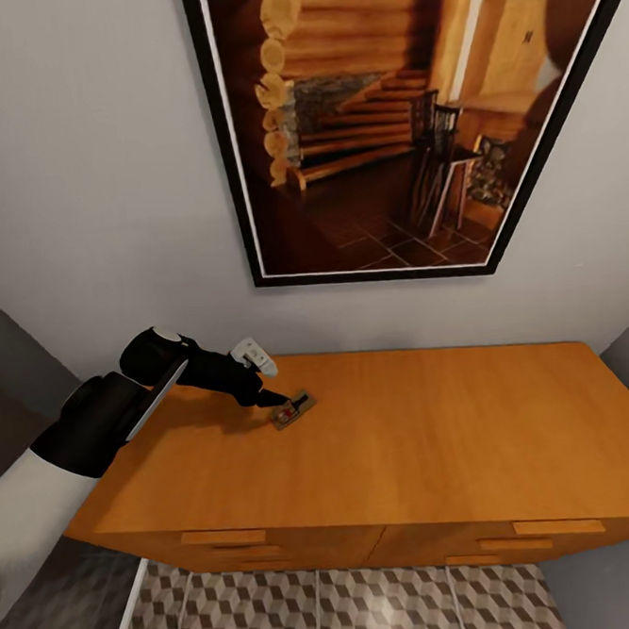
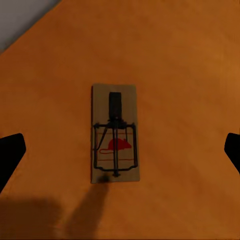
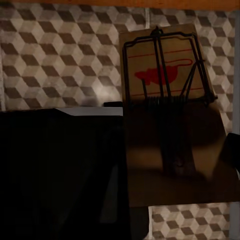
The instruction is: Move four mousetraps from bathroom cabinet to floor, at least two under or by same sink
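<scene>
1. On my head view, my left arm (image 1: 105, 421) starts as a white, smooth sleeve-like segment at the lower left corner.
2. Beyond the white part it turns matte black: a fat rounded cylinder, then a bulbous joint housing.
3. A thin pale grey strip runs diagonally along the black housing, and a small pale round cap sits on top of the joint.
4. The forearm narrows to a slimmer black section carrying a small white boxy module with a rounded edge.
5. My left tool (image 1: 276, 400) ends in slim, dark, pointed fingers (image 2: 11, 152); through the left wrist camera they show as plain black blunt wedges, without markings.
6. My right wrist camera shows a large black body with one pale grey panel edge.
</scene>
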You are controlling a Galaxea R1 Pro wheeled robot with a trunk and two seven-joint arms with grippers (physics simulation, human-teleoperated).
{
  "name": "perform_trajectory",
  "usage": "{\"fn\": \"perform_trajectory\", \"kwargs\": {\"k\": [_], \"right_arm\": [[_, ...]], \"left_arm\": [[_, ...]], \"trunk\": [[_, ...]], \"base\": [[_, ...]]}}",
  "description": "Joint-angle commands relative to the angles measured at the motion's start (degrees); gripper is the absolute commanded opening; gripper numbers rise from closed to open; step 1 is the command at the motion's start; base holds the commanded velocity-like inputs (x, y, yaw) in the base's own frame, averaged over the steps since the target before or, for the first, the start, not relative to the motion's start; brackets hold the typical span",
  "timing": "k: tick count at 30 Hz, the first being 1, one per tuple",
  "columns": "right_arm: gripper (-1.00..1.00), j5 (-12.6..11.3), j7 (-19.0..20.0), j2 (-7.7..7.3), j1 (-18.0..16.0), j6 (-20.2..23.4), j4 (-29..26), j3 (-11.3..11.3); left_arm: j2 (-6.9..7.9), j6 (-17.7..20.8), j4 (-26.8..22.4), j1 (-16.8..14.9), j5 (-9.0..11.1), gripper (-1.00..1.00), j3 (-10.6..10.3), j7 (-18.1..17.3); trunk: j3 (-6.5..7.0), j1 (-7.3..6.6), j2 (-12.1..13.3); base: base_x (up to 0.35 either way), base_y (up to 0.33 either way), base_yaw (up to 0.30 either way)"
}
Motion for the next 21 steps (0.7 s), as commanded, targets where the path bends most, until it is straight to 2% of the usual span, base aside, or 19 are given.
{"fn": "perform_trajectory", "kwargs": {"k": [1,5,10,16,21], "right_arm": [[-1.0,-0.05,-0.41,0.01,-0.04,-0.07,0.04,0.42],[-1.0,-0.05,-0.41,0.03,-0.04,-0.07,0.04,0.42],[-1.0,-0.06,-0.41,0.03,-0.04,-0.07,0.04,0.42],[-1.0,-0.05,-0.41,0.03,-0.04,-0.07,0.04,0.42],[-1.0,-0.05,-0.41,0.07,-0.04,-0.07,0.04,0.42]], "left_arm": [[0.05,0.43,0.1,-0.09,0.42,1.0,-0.11,0.23],[0.05,0.43,1.06,-0.09,0.08,1.0,-0.29,0.23],[-0.01,0.28,1.76,-0.08,-0.32,1.0,-1.14,0.23],[-0.16,0.1,2.12,-0.08,-0.5,1.0,-3.42,0.23],[-1.15,0.08,3.0,-0.1,-0.74,1.0,-5.88,0.23]], "trunk": [[-0.09,0.06,-0.1],[-0.09,0.06,-0.1],[-0.09,0.06,-0.1],[-0.09,0.06,-0.1],[-0.09,0.06,-0.1]], "base": [[0.24,0.0,0.0],[0.181,0.0,0.0],[0.045,0.0,0.0],[0.006,0.0,0.0],[0.001,0.0,0.0]]}}
